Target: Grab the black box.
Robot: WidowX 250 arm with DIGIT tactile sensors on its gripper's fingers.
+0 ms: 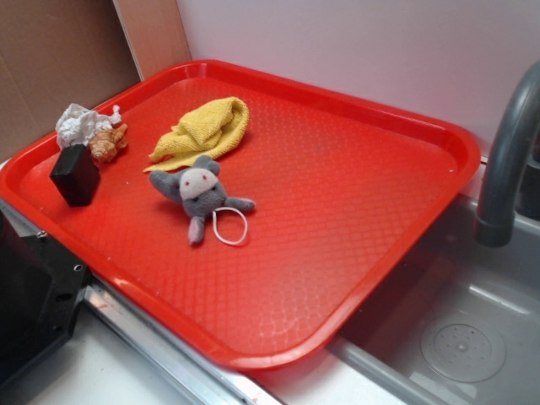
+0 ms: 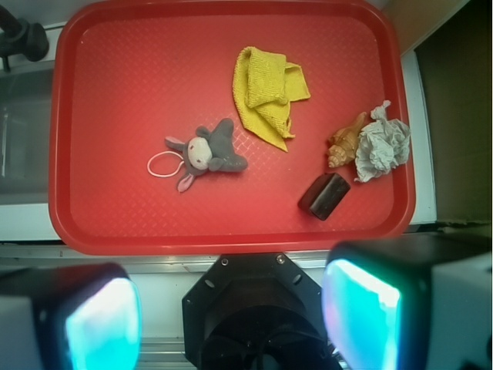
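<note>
A red tray (image 1: 354, 211) fills most of the frame. At its left edge stands the black box (image 1: 75, 175), just below a crumpled white paper (image 1: 78, 125) and a small croissant (image 1: 109, 143). A yellow cloth (image 1: 208, 128) lies upper centre, with a grey toy mouse (image 1: 200, 192) below it. A grey tap (image 1: 506, 160) stands at right.

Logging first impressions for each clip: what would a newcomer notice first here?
The big red tray fills the scene, beside a grey sink. On it, a yellow cloth and a grey plush mouse lie near the middle. The black box stands at the tray's edge next to a crumpled paper and a small brown croissant-like toy; the end effector hangs open high above.
</note>
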